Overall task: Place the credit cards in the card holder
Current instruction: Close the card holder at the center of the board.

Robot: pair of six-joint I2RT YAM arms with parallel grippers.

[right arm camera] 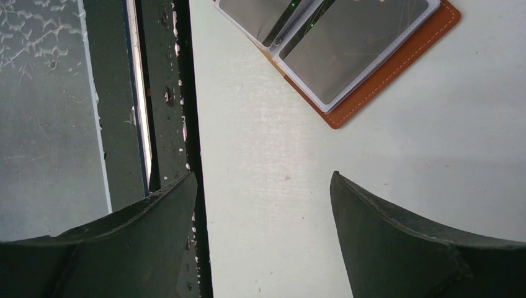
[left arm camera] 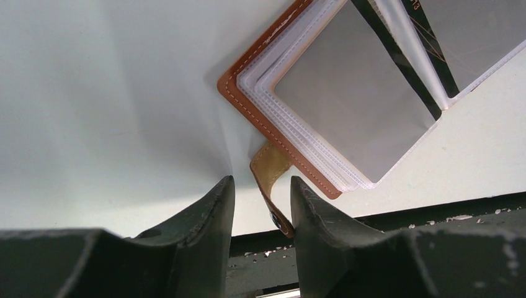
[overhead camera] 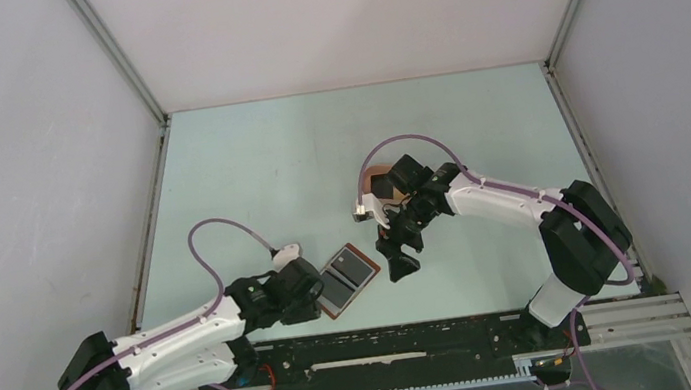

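Observation:
The reddish-brown card holder (overhead camera: 346, 277) lies open near the table's front edge, and dark cards (left arm camera: 347, 93) show inside its clear pockets. A loose dark credit card is in view behind the right wrist. My left gripper (overhead camera: 313, 296) is at the holder's left corner. In the left wrist view the left gripper (left arm camera: 260, 181) is partly open, and the holder's snap tab (left arm camera: 271, 171) stands between the fingers, touching only the right one. My right gripper (overhead camera: 399, 266) hangs just right of the holder. In the right wrist view the right gripper (right arm camera: 263, 175) is wide open and empty, with the holder (right arm camera: 384, 68) beyond it.
A black rail (overhead camera: 392, 345) runs along the table's front edge, close to both grippers; it also shows in the right wrist view (right arm camera: 164, 93). A brownish oval rim (overhead camera: 374, 172) shows behind the right wrist, mostly hidden by the arm. Grey walls enclose the table.

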